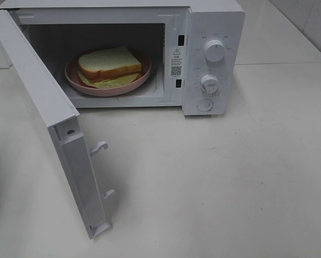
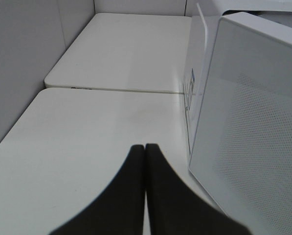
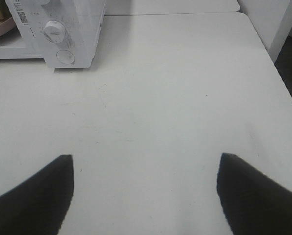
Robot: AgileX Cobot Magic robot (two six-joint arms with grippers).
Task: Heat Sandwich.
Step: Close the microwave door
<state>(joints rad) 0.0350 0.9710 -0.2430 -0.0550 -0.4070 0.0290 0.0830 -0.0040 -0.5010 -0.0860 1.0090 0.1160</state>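
White table (image 1: 230,188) is bearing an open microwave (image 1: 225,27) at the far side, sandwich (image 1: 109,62) lying inside on a plate (image 1: 112,91); left gripper (image 2: 145,145) is sitting closed, right gripper (image 3: 146,156) spreading wide

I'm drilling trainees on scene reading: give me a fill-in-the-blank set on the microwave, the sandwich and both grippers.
1. The door of the white box-shaped microwave stands ____.
2. The white-bread sandwich with lettuce rests on a round ____ plate.
3. The left gripper is ____.
4. The right gripper, above the white table, is ____.
Missing words: open; pink; shut; open.
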